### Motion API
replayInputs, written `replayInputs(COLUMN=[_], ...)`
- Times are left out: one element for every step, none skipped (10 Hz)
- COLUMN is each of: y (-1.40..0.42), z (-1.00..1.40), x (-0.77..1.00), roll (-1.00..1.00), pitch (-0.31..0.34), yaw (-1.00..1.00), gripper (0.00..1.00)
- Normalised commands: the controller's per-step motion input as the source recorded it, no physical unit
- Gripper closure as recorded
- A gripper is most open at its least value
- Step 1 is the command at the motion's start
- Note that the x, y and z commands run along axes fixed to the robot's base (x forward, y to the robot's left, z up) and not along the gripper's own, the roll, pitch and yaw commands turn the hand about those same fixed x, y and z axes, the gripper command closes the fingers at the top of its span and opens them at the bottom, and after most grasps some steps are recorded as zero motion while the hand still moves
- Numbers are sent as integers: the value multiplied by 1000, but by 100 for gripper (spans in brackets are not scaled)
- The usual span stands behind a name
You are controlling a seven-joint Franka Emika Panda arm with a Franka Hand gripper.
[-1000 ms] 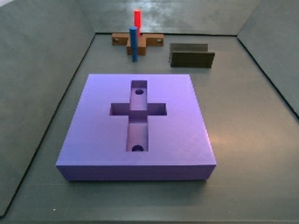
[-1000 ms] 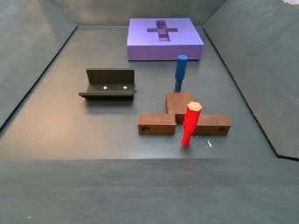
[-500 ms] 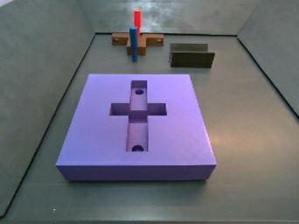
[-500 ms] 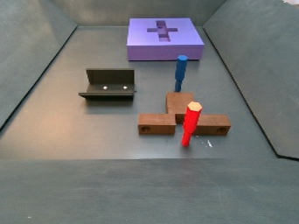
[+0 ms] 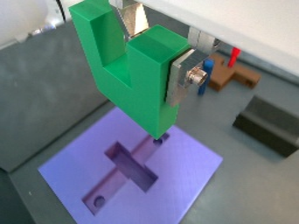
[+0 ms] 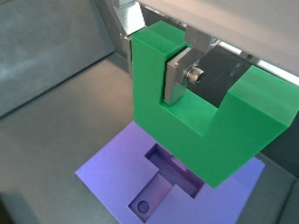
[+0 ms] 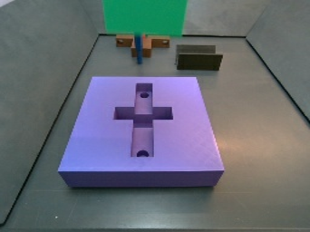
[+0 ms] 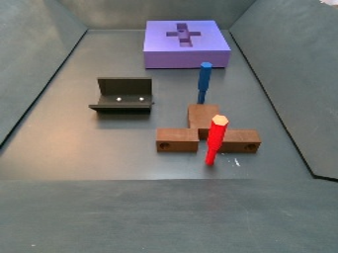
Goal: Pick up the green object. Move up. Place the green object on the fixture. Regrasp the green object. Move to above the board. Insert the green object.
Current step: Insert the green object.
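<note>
The green object [image 5: 131, 70], a bright U-shaped block with a square notch, hangs in the air with my gripper [image 5: 155, 54] shut on one of its arms. A silver finger plate [image 5: 183, 80] presses its side, and the same grip appears in both wrist views [image 6: 159, 58]. Directly below lies the purple board [image 5: 187, 162] with its cross-shaped recess [image 6: 173, 171]. In a side view the green object [image 7: 145, 16] shows at the upper edge, high beyond the board [image 7: 182, 136]. The dark fixture [image 7: 198, 58] stands past the board, with nothing in it [image 8: 123, 96].
A brown base [image 8: 208, 134] stands between an upright red peg [image 8: 215, 139] and a blue peg [image 8: 205, 79]. It sits near the fixture, beyond the board [image 8: 187, 44]. Grey walls ring the dark floor.
The green object has come into a side view at the upper edge, where it now covers the red peg's top. Board, fixture and pegs have not moved.
</note>
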Motion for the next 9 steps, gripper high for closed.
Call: replayInputs(y=[-226,-394,-234,-240,-149,-11,0,-9,0], z=[-866,-583,-563,-486,-229,-337,-240,-254,-300], x=[0,-154,0,109,331,323,120,194,0], roll=[-10,91,21,27,190,206,430,423,209], pitch=[-163,-313,-314,-333,-19,6,0,0,0], yaw=[169,209,257,237,0,0,17,0,0], gripper=[100,100,100,100,100,100,100,100,100])
